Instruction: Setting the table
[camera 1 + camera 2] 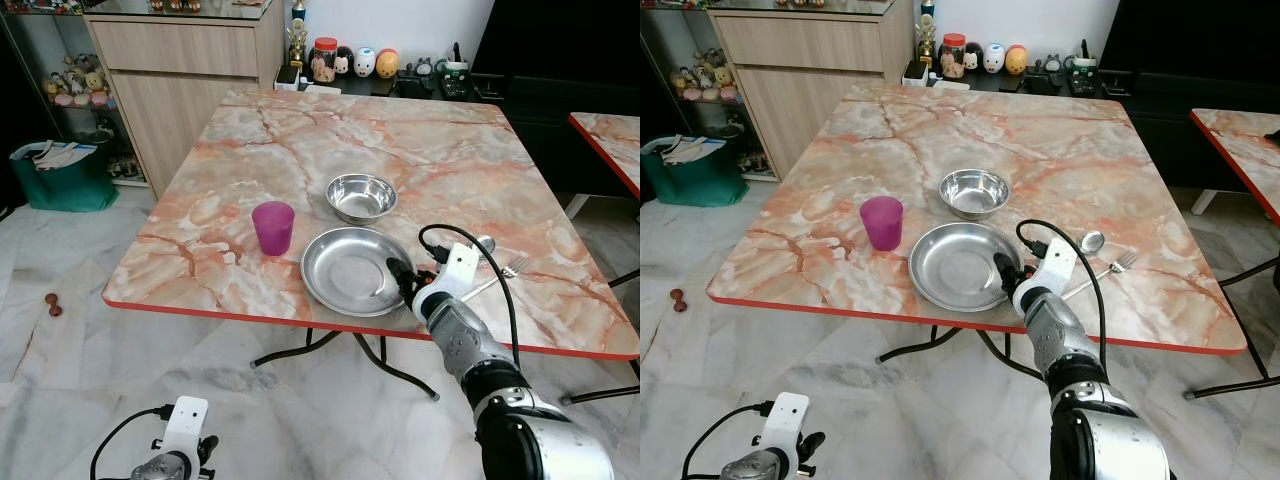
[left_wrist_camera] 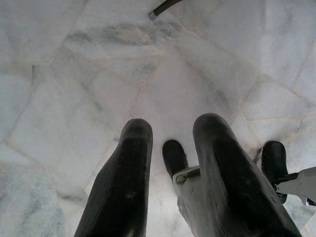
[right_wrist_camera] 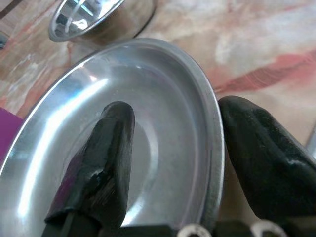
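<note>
A round steel plate lies near the front edge of the marble table. My right gripper is open at the plate's right rim. One finger is over the plate's inside and the other is outside, with the rim between them. Behind the plate stands a steel bowl, and a purple cup stands to the plate's left. A spoon and a fork lie to its right. My left gripper hangs open and idle above the floor.
The table's red front edge runs close to the plate. A second table stands at the right. A wooden cabinet and a green bag are at the back left. Black table legs cross beneath.
</note>
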Tool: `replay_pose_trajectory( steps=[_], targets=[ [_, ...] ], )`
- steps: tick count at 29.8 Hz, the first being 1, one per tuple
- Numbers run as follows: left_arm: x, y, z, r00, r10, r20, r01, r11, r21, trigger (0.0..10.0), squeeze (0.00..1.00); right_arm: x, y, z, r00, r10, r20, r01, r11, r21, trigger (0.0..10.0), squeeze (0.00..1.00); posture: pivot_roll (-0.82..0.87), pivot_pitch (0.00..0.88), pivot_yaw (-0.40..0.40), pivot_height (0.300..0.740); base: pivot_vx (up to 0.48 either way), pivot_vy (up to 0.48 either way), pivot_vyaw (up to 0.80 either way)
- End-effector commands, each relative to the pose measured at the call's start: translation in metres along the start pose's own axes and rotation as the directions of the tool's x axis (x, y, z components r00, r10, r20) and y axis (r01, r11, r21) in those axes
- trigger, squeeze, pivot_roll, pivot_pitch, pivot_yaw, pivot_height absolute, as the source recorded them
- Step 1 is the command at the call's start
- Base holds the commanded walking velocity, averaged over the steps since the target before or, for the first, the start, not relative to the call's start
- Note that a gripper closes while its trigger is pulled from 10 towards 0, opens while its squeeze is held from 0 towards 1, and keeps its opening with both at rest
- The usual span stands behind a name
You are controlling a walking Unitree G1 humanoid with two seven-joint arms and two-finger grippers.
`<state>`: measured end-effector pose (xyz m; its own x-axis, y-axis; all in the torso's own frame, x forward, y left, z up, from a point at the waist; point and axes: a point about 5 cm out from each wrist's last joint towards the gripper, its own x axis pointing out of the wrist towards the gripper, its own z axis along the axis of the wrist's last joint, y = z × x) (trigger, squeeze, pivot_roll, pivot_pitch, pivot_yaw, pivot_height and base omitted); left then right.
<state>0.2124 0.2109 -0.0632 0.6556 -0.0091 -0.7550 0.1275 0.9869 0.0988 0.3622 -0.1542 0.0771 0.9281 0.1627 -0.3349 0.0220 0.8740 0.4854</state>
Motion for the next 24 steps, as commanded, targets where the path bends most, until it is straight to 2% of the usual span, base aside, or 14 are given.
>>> replay_pose_trajectory(
  steps=[1, 8, 15, 24],
  targets=[
    [-0.001, -0.003, -0.006, 1.000, -0.008, -0.026, 0.008, 1.000, 0.016, 10.0, 0.00, 0.002, 0.003, 0.003, 1.000, 0.001, 0.001, -0.001, 1.000, -0.014, 10.0, 0.00, 0.05, 0.000, -0.056, 0.740, 0.000, 0.000, 0.00],
    [-0.001, -0.003, -0.007, 0.999, -0.015, -0.033, 0.016, 1.000, 0.025, 10.0, 0.00, 0.003, 0.004, 0.000, 1.000, -0.010, -0.024, 0.009, 0.999, -0.048, 10.0, 0.00, 0.05, 0.000, -0.054, 0.740, 0.000, 0.000, 0.00],
    [-0.002, 0.002, -0.008, 0.999, -0.015, -0.035, 0.015, 1.000, 0.021, 10.0, 0.00, 0.002, 0.000, -0.004, 0.999, -0.030, -0.028, 0.029, 0.999, -0.042, 10.0, 0.00, 0.05, 0.000, -0.055, 0.740, 0.000, 0.000, 0.00],
    [-0.002, -0.003, -0.010, 0.999, -0.025, -0.042, 0.026, 0.999, 0.026, 10.0, 0.00, 0.001, -0.002, -0.010, 0.998, -0.047, -0.045, 0.046, 0.998, -0.037, 10.0, 0.00, 0.05, 0.000, -0.055, 0.740, 0.000, 0.000, 0.00]
  ],
)
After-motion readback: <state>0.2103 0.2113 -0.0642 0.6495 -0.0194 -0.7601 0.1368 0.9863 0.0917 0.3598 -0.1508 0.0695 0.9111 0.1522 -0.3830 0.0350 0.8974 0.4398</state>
